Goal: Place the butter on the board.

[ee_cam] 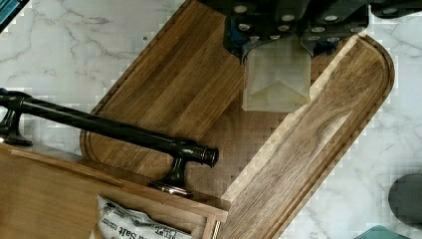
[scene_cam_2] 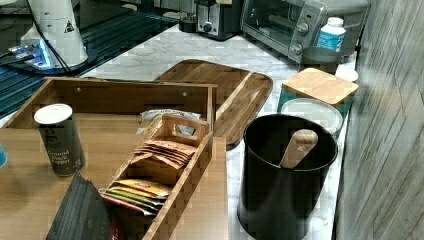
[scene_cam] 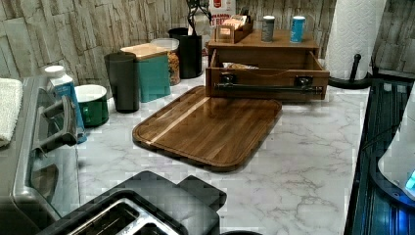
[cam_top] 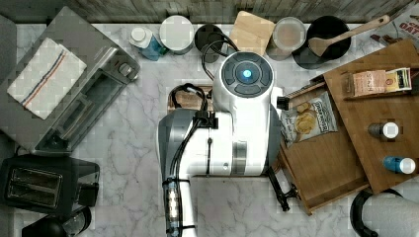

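A: What has the gripper (ee_cam: 276, 50) got?
B: Its fingers are closed on the pale butter block (ee_cam: 275, 79), held between them.
A: And the board (ee_cam: 189, 94)?
B: Directly beneath the gripper; the drawer's black bar handle (ee_cam: 114, 130) is beside it.

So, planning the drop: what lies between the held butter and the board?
Nothing: in the wrist view the butter hangs above bare board.

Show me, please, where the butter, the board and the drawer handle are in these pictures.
butter (ee_cam: 276, 79), wrist view, middle of the pale block's visible face.
board (scene_cam: 210, 128), left view, bare middle of its dark wooden surface.
drawer handle (scene_cam: 268, 88), left view, middle of the black bar.
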